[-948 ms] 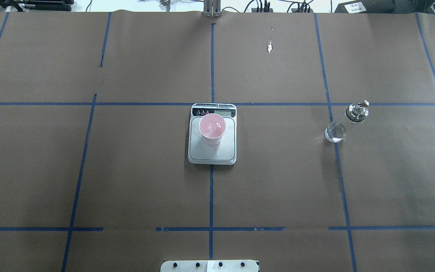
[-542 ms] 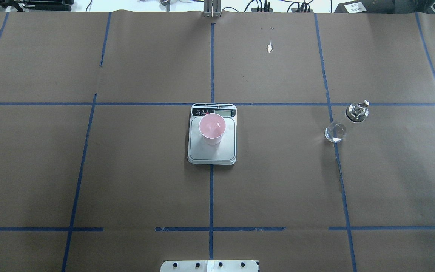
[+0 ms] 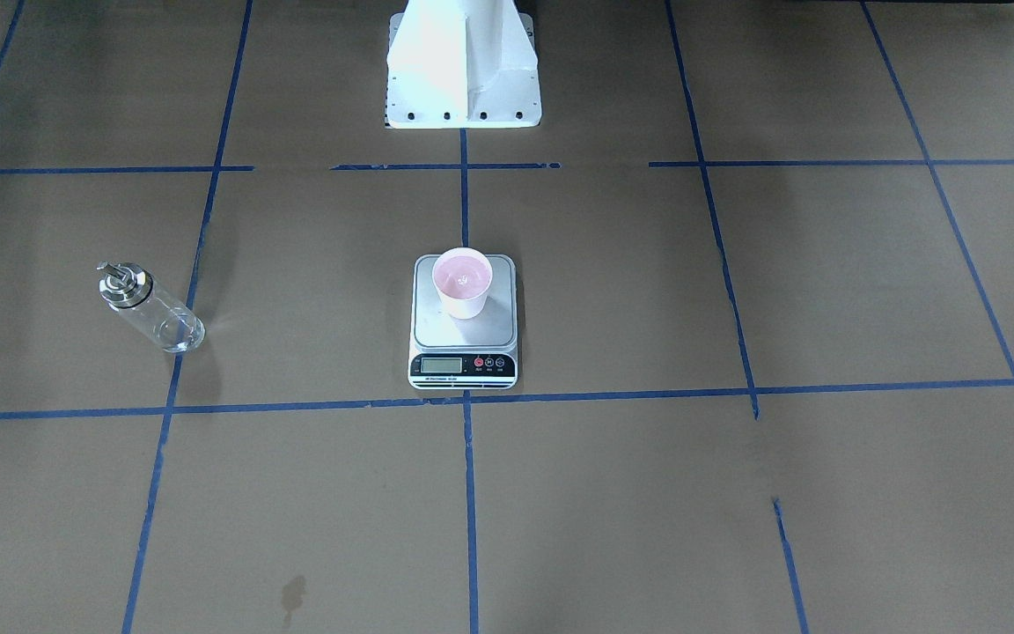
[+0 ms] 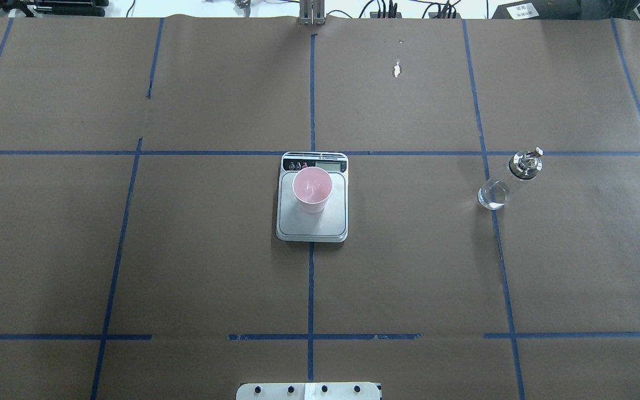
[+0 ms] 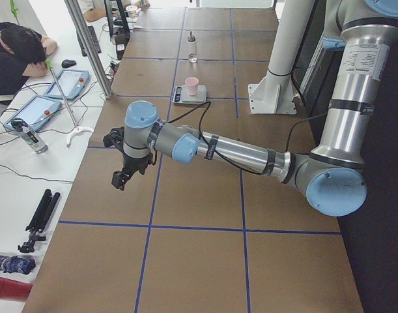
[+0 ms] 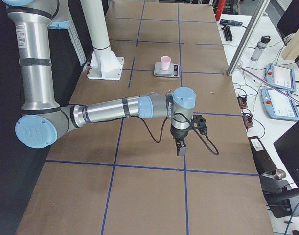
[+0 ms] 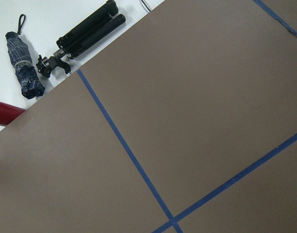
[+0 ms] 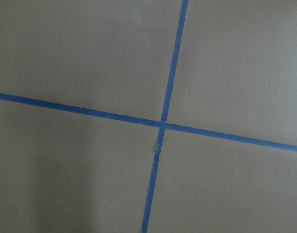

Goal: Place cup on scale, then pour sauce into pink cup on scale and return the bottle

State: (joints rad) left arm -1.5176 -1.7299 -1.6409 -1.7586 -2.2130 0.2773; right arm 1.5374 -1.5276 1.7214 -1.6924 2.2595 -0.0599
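Note:
The pink cup (image 4: 311,189) (image 3: 462,282) stands upright on the far half of the scale (image 4: 311,226) (image 3: 463,333) at the table's middle. The glass bottle (image 4: 506,180) (image 3: 150,310), with its silver cap, stands alone on the robot's right side of the table, apart from the scale. The sauce is too clear to make out. Both grippers show only in the side views: the left gripper (image 5: 120,179) hangs over bare paper near the left end, and the right gripper (image 6: 181,149) hangs over bare paper near the right end. I cannot tell whether either is open or shut.
The white robot base (image 3: 463,70) stands behind the scale. Blue tape lines cross the brown paper. Beyond the table's far edge lie a black tripod (image 7: 87,34) and a folded umbrella (image 7: 24,73). A person (image 5: 16,52) and tablets sit along the far side.
A bright glint inside the cup has faded. The cup, scale and bottle have not moved.

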